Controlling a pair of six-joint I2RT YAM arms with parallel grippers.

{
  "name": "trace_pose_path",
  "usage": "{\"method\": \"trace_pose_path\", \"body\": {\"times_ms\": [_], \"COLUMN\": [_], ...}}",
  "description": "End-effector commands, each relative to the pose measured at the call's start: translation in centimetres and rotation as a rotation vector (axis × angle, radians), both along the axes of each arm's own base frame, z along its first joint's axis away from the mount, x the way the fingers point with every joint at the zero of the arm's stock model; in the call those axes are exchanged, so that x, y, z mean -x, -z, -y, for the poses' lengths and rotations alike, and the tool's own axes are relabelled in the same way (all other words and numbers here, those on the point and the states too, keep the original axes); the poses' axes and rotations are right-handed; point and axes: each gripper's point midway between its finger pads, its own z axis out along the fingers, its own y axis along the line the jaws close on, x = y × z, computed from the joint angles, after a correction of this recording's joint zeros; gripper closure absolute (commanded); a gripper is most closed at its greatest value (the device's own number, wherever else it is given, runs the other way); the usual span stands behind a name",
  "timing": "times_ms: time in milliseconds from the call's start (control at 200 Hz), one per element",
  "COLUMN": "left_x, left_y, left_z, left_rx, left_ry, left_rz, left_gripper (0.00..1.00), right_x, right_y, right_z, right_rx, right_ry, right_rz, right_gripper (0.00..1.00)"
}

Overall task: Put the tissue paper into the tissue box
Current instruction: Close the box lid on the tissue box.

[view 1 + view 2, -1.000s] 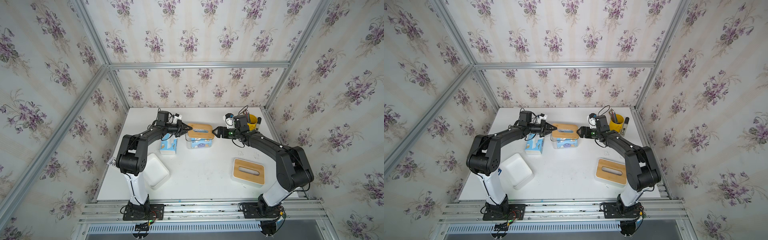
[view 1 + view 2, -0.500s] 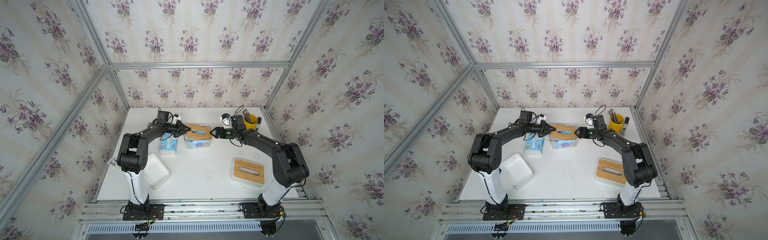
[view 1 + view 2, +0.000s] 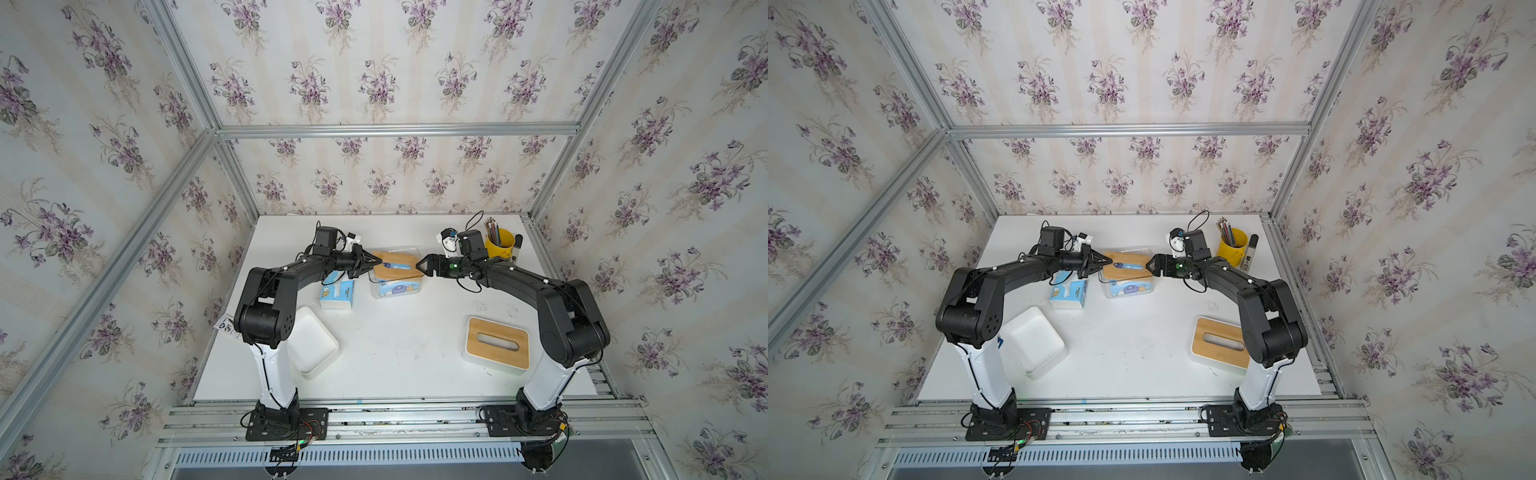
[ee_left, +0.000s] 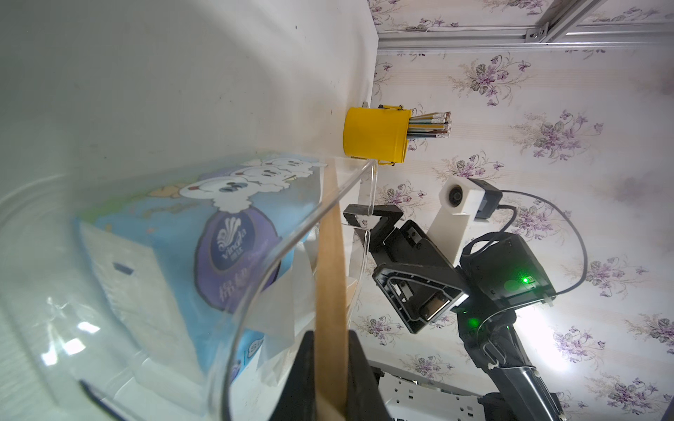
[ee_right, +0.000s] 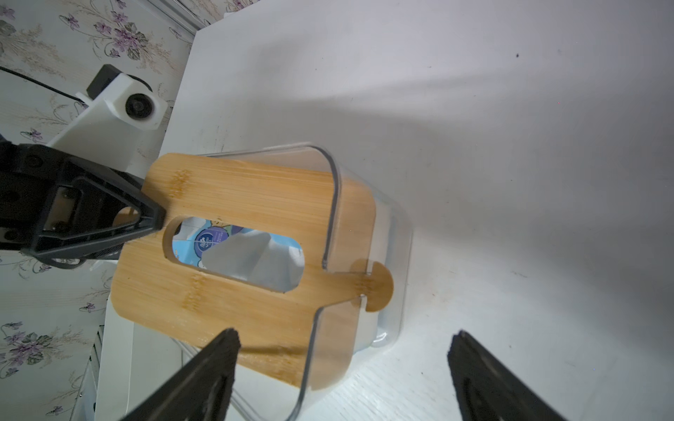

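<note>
**Q:** What stage of the task did the figure show?

**A:** A late one. The tissue pack (image 5: pixel 198 238) already lay inside the clear tissue box (image 3: pixel 397 291), visible through its wall and through the slot of the bamboo lid (image 5: pixel 255 189). A loose white sheet (image 5: pixel 255 258) sat under the slot, not drawn through it. The lid lay skewed on the box and appeared unseated: its tab end sat within the rim, and the opposite end was raised.

**Q:** And the end effectors?

**A:** The left end effector (image 3: pixel 374 262) was clamped on the raised end of the lid; the left wrist view showed the board pinched between its fingers. The right end effector (image 5: pixel 344 339) stood at the tab end of the box, jaws wide apart, holding nothing.

**Q:** What was left to do?

**A:** Probably to square the lid, press it flat on the rim, and let go.

**Q:** What surrounded the box, and did anything obstruct?

**A:** A second tissue pack (image 3: pixel 337 293) lay just beside the box, under the left arm. A yellow pencil cup (image 3: pixel 498 245) and a marker (image 3: pixel 1250 255) stood beyond the box's tab end, near the right wrist. An open white container (image 3: pixel 311 347) and a white box with its own bamboo lid (image 3: pixel 496 345) rested on the table (image 3: pixel 395 353), well apart from the clear box and nearer the arm bases. None of these blocked the lid. The likeliest snag was the box's own rim, which could catch the lid's edge.
</note>
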Motion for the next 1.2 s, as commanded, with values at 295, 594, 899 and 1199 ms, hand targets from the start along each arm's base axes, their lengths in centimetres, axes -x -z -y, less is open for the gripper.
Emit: {"method": "trace_pose_path", "body": {"times_ms": [295, 594, 899, 1199], "left_x": [0.1, 0.2, 0.3, 0.8], "left_y": [-1.3, -1.7, -1.8, -1.9], "left_z": [0.6, 0.6, 0.6, 0.0], "left_rx": [0.0, 0.001, -0.009, -0.089], "left_ry": [0.027, 0.032, 0.036, 0.049], "left_rz": [0.056, 0.063, 0.07, 0.09], "left_gripper": [0.88, 0.86, 0.82, 0.67], "right_x": [-2.0, -2.3, -2.6, -2.9], "right_y": [1.8, 3.4, 3.1, 2.3], "right_z": [-1.8, -2.4, -2.4, -2.4], "right_rx": [0.023, 0.118, 0.135, 0.134], "right_ry": [-0.021, -0.055, -0.051, -0.047], "right_rz": [-0.041, -0.054, -0.044, -0.032], "right_gripper": [0.12, 0.24, 0.47, 0.56]}}
